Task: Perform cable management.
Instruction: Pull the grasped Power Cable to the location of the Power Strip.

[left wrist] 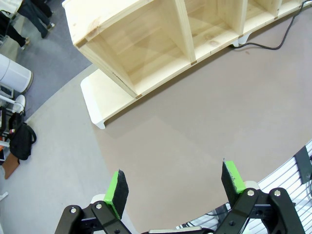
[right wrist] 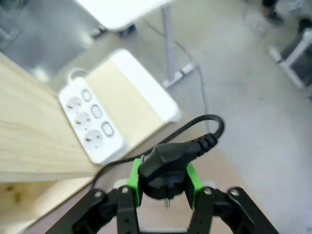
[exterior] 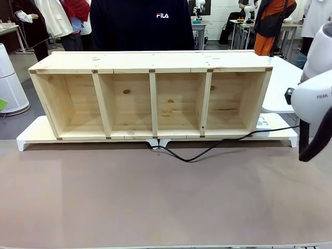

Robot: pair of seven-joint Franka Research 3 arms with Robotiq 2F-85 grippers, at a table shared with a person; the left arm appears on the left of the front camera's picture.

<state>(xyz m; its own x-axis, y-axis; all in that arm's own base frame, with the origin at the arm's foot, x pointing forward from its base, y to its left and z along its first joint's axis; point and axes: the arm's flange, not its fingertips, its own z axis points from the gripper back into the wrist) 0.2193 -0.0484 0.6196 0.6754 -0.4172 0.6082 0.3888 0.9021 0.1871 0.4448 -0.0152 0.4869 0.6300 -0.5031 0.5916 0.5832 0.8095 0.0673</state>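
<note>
At the right end of the wooden shelf (exterior: 150, 98), my right claw (right wrist: 164, 178) is clamped on the black plug (right wrist: 163, 168), its green pads (right wrist: 134, 178) pressed against the plug's two sides and the metal pins pointing back toward my wrist. The cable (right wrist: 217, 126) leaves the plug, curls in a tight loop just beyond my fingertips, and doubles back toward the shelf. A white power strip (right wrist: 92, 124) with three empty sockets lies just past that end of the shelf, on the white board (exterior: 31, 136) the shelf stands on, close to the plug but not touching it. From the front, the cable (exterior: 188, 159) starts below the shelf's middle divider, sags onto the brown table (exterior: 155, 207) in front of the shelf, and rises to the right past the shelf's right end, toward my right arm. My left claw (left wrist: 174, 184) hangs over bare table in front of the shelf's left end, jaws wide apart and holding nothing, well away from the cable (left wrist: 265, 47). A person (exterior: 140, 23) in a dark top stands behind the shelf.
</note>
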